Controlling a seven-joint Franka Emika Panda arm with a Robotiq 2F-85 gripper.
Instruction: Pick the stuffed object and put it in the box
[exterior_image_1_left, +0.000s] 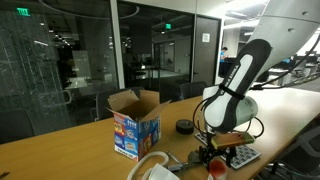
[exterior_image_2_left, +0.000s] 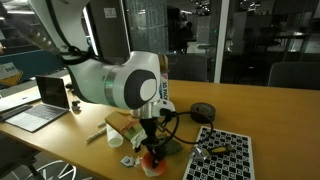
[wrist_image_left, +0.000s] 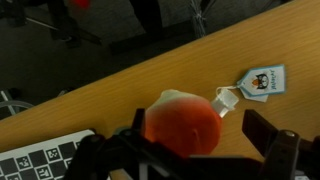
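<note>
A long wooden worktop (exterior_image_1_left: 60, 150) of warm, pale grain fills the foreground in both exterior views. Behind it stand tall glass partitions (exterior_image_1_left: 60, 60) in dark frames, their panes full of reflections, with dim office space beyond. A green exit sign (exterior_image_1_left: 170, 30) glows past the glass. In an exterior view an open laptop (exterior_image_2_left: 40, 95) sits on the worktop to the side.
</note>
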